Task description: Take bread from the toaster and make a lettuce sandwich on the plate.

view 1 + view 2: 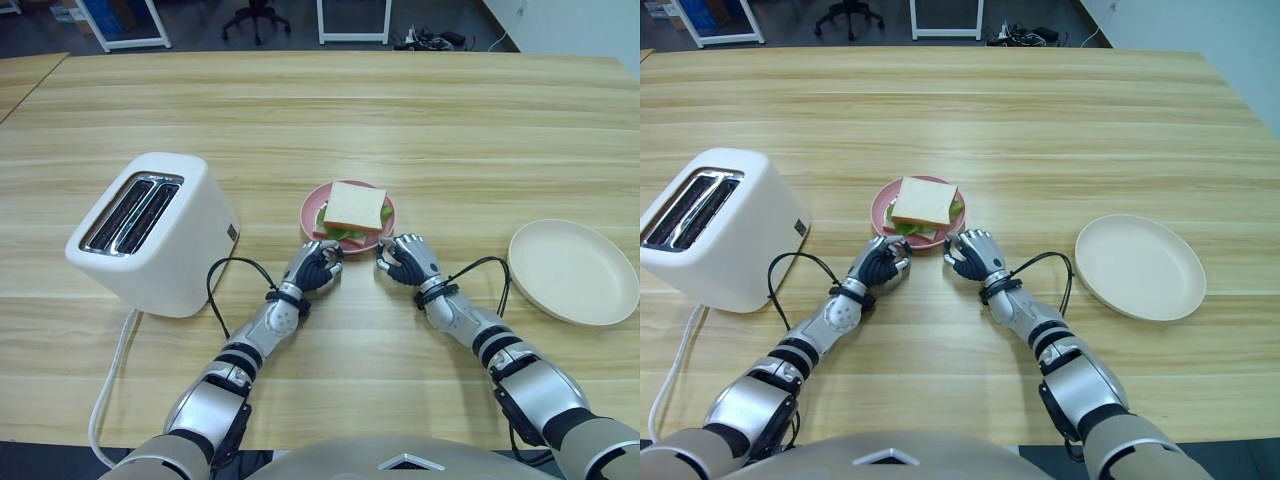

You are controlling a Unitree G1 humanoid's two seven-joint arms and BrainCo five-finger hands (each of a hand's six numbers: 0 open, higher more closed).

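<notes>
On the left of the table (400, 110) stands the toaster (150, 235), its two slots running away from the robot and slanting a little rightward; they look dark, so the bread appears to be out already. Right of it, the left hand (315, 268) rests low on the wood with its fingers curled in on nothing, just off the near-left rim of the pink plate (308, 214). Whether it touches the rim cannot be told.

The sandwich (355, 205) sits on that plate, directly ahead of and between the two hands. Its top slice is close to square, so it has no real long axis. It is turned slightly clockwise, with one corner aimed toward the left hand. Lettuce (345, 235) peeks out along the near edge.

The right hand (405, 258) mirrors the left just off the near-right rim, also curled and holding nothing. Both lie about equally near, so either could nudge the slice. Well to the right lies a cream plate (570, 270). The sandwich looks assembled.
</notes>
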